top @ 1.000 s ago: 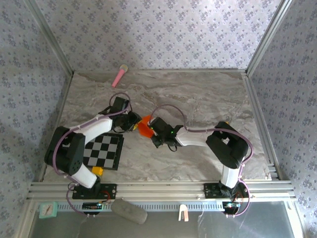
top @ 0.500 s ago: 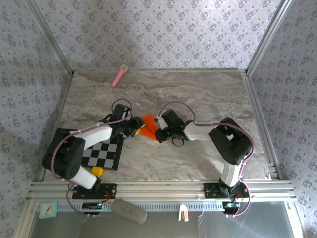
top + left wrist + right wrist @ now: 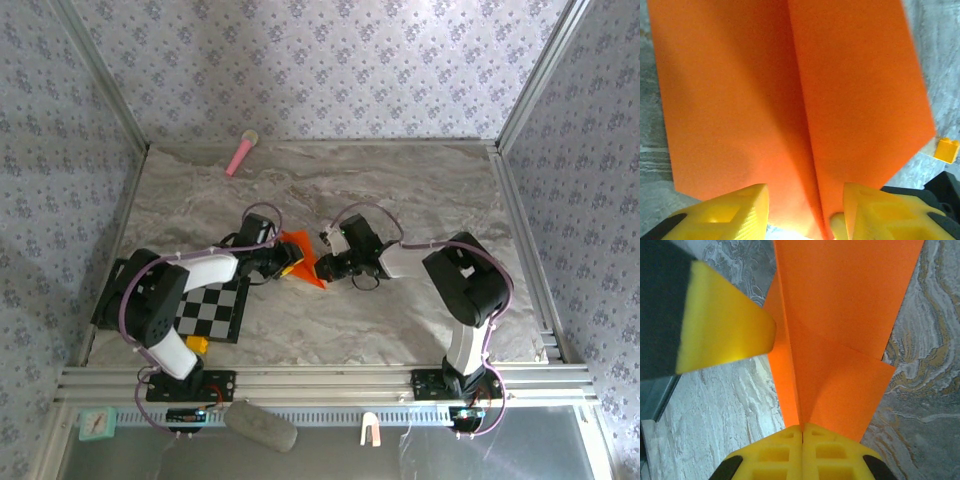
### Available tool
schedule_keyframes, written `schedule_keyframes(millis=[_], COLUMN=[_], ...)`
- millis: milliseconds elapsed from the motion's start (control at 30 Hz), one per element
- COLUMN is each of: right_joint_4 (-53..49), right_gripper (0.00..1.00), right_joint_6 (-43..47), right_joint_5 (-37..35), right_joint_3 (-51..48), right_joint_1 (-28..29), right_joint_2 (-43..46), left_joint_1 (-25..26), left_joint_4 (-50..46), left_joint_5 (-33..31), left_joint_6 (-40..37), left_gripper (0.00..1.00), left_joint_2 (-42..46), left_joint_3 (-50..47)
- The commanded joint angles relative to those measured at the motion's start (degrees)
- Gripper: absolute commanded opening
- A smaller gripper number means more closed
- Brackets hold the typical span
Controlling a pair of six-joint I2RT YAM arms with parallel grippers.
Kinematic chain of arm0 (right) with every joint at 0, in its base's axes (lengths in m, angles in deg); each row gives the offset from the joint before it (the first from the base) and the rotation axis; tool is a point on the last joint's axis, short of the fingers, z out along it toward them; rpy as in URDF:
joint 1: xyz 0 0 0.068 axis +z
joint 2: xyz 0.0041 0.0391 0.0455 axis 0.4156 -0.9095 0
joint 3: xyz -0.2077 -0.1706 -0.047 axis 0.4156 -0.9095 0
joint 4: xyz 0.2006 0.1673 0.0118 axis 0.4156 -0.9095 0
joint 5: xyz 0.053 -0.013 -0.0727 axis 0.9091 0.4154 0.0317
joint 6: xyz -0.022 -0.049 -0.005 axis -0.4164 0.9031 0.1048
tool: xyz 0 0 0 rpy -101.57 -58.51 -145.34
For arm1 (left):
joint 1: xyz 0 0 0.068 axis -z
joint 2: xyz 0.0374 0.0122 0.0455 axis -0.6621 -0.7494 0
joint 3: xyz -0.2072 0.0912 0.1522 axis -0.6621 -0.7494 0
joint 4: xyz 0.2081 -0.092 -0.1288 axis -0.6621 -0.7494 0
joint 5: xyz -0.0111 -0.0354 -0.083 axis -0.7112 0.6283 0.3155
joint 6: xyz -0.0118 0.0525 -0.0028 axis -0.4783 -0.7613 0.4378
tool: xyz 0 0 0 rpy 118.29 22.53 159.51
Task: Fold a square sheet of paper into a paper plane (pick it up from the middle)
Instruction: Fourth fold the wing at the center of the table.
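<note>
Both arms point(image 3: 205, 268) bent inward toward paper point(image 3: 305, 262)

Soft, even overhead light; close-up wrist views slightly blurred, the orange paper point(image 3: 730, 100) glowing saturated.

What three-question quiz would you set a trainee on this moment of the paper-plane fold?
1. True or false: the right claw is shut on the orange paper.
2. Where does the pink stick lie? A: in the right claw. B: near the far edge of the table. C: under the paper.
3. Fill in: the fingers of the left claw stand ___, with the paper's crease between them.

Key: 1 true; 2 B; 3 apart.
</note>
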Motion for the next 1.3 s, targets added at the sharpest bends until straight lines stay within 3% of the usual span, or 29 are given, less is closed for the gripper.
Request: schedule_keyframes(millis=[0,967,1267], right_joint_4=[1.04,2.4,0.79], right_gripper=[0.04,0.04,0.1], right_joint_6=[-1.19,-3.83,-3.3], right_joint_5=[2.57,5.1,4.31], right_joint_3=[-0.69,-0.33,0.1], right_joint_1=[-0.42,-2.25,-2.34], right_joint_2=[-1.24,-4.32,-3.11], left_joint_1=[0.33,0.89,1.12], left_joint_4=[1.85,1.49,-10.55], left_joint_5=[1.38,1.67,-3.33], left_joint_6=[-2.44,-4.54,-3.43], left_gripper=[0.43,0.52,0.53], left_joint_2=[-1.35,-5.32,-7.16], left_joint_3=[1.1,1.97,5.33])
